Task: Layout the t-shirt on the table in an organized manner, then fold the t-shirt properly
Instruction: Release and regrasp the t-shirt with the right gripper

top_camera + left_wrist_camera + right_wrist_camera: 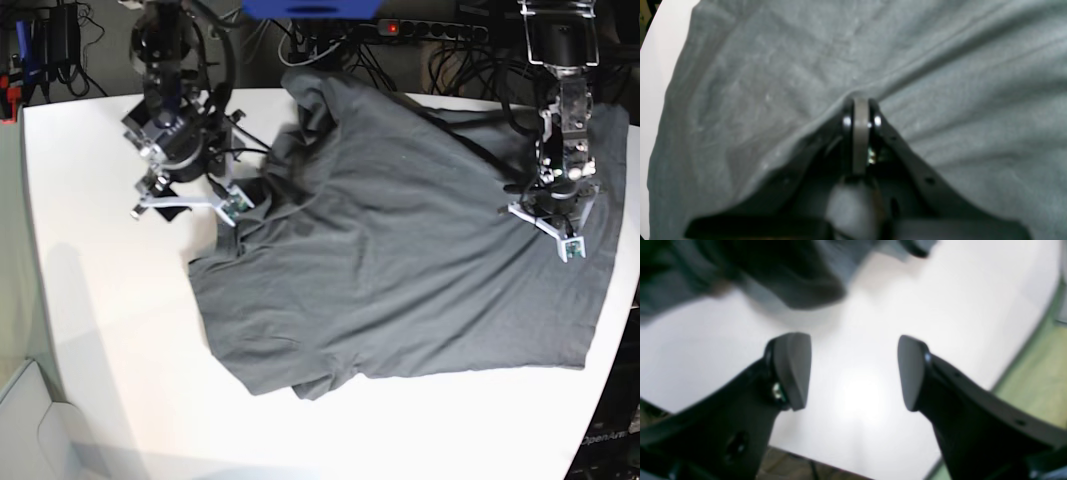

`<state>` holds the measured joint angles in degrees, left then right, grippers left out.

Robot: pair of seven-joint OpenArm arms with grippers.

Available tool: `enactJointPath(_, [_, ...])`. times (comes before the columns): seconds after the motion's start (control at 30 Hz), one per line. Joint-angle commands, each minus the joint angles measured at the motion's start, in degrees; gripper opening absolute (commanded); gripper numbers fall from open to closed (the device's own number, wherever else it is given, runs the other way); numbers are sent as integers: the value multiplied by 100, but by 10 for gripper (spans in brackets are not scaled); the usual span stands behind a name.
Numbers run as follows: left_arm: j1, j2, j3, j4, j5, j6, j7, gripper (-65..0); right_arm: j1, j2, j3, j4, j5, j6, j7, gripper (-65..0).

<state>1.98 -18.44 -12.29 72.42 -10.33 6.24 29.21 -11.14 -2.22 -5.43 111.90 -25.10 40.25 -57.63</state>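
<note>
A: Where does the t-shirt [400, 270] lie, and why does it look so uneven?

B: It is spread over the middle and right part of the table [90, 300], reaching close to the right edge; the side toward the far edge is bunched and rumpled, and the near left corner of the cloth is curled under; so the laying-out seems only partly done, and no fold has been made.

A: What is the left gripper [861, 115] doing?

B: Its jaws are shut tight with a ridge of grey cloth puckering right at the tips; in the base view it sits on the shirt near the right edge of the table; whether cloth is truly pinched between the pads the blur does not settle, but the crease running to the tips suggests it is holding or pressing that side so the fabric can be drawn flat.

A: And the right gripper [853, 371]?

B: Its jaws stand wide apart with nothing between them; only bare white table shows in the gap; it hangs over the table just beside the shirt's crumpled far left part, probably placed to take a fresh hold there and pull that bunch outward.

A: Any boxes, bins or trays with things in them?

B: None shows on the table; the shirt is the only thing it carries.
</note>
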Motion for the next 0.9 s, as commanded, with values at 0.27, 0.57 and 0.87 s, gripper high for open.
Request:
enactJointPath(0.27, [53, -51, -15, 59, -9, 5, 169, -649, 424, -292, -15, -838, -8, -25, 571, -237])
enactJointPath(0.57, [53, -51, -15, 59, -9, 5, 169, -649, 802, -319, 29, -1541, -8, -25, 818, -294])
enactJointPath(0.87, [53, -51, -15, 59, -9, 5, 169, -649, 1162, 147, 38, -1023, -35, -25, 826, -650])
